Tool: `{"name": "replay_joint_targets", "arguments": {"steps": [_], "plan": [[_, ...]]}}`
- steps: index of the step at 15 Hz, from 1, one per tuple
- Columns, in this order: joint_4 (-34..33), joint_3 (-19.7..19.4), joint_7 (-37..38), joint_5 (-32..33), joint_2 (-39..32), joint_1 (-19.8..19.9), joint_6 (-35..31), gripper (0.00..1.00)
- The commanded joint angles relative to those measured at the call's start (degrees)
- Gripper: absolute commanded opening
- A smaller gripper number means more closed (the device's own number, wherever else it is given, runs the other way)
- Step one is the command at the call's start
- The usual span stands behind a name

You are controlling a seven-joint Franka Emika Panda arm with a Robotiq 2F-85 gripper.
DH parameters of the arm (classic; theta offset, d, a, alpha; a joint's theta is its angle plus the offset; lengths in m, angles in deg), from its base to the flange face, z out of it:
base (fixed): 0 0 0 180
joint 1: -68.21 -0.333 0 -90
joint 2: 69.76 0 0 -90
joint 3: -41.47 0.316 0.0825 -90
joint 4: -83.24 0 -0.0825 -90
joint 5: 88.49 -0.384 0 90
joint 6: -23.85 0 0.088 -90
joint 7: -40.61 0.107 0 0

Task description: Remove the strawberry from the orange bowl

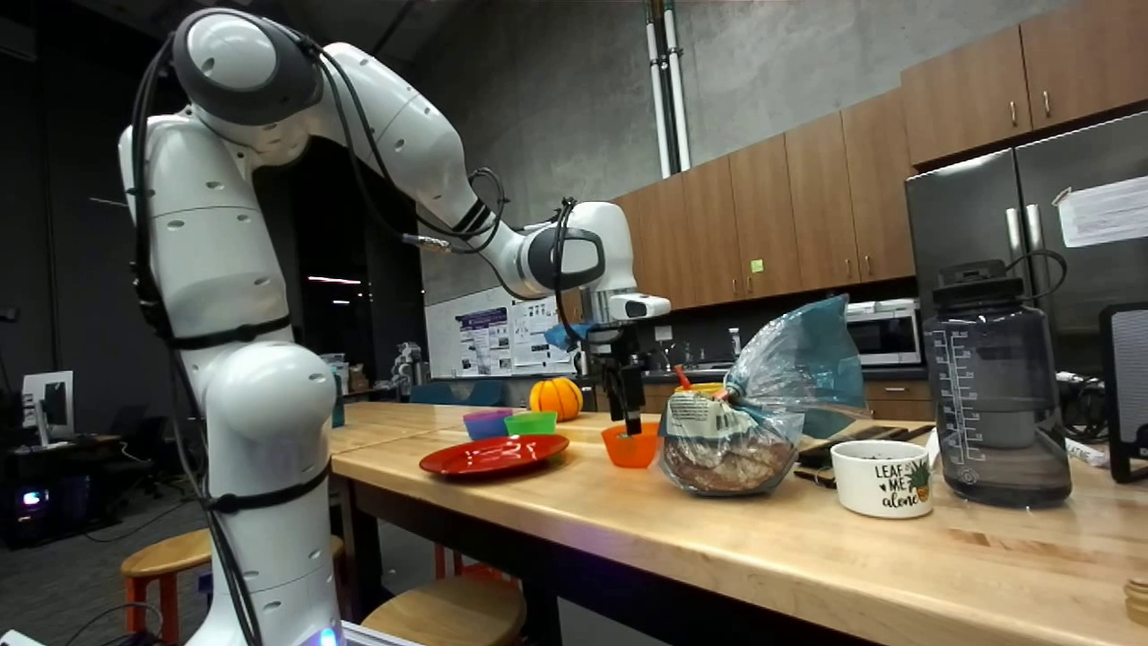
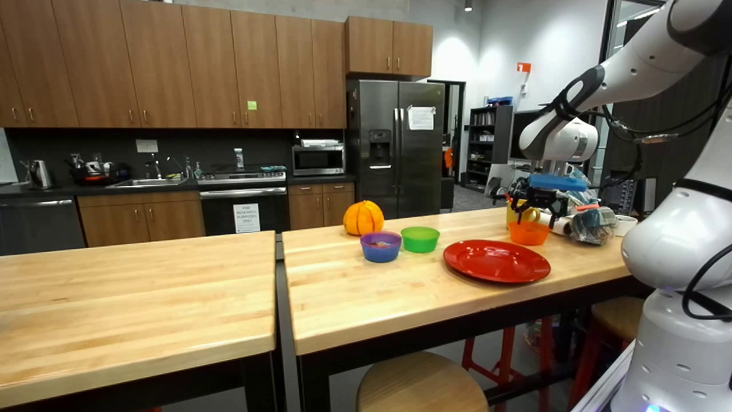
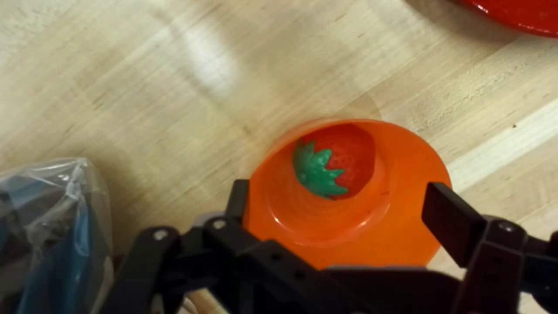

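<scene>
The orange bowl (image 3: 405, 235) stands upright on the wooden table. It also shows in both exterior views (image 1: 631, 452) (image 2: 528, 235). The red strawberry (image 3: 348, 161) with green leaves lies inside it, against the wall at the upper part of the bowl in the wrist view. The bowl's sides hide the strawberry in both exterior views. My gripper (image 3: 338, 196) is wide open and empty, pointing down over the bowl, with the fingers near opposite sides of the rim. In both exterior views the fingertips (image 1: 632, 425) (image 2: 535, 222) are close to rim height. I cannot tell whether they touch the bowl.
A bread bag (image 1: 726, 449) stands close beside the bowl; it shows in the wrist view (image 3: 56, 244). A red plate (image 2: 496, 261) lies on the bowl's other side. A green bowl (image 2: 420, 239), purple-blue bowl (image 2: 381, 248), pumpkin (image 2: 363, 218) and yellow mug (image 2: 512, 214) are nearby.
</scene>
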Motion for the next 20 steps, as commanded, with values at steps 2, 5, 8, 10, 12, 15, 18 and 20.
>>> {"name": "replay_joint_targets", "arguments": {"steps": [2, 5, 8, 10, 12, 15, 18, 20], "plan": [[-0.45, 0.07, 0.19, -2.54, -1.72, -0.37, -4.27, 1.0], [-0.8, 0.65, 1.35, -0.98, -2.65, -0.22, -5.18, 1.0], [-1.19, 0.96, 2.02, -0.02, -3.78, -0.2, -4.47, 1.0], [-1.32, 1.08, 2.6, 0.47, -4.42, -0.28, -3.83, 1.0], [-1.36, 1.11, 2.96, 0.59, -4.96, -0.37, -3.48, 0.98], [-1.41, 0.96, 2.96, 0.23, -5.12, -0.49, -3.07, 0.71], [-1.57, 0.89, 3.27, 0.41, -4.57, -0.38, -2.67, 0.49], [-1.8, 0.89, 3.34, 0.37, -4.15, -0.4, -2.45, 0.33]]}}
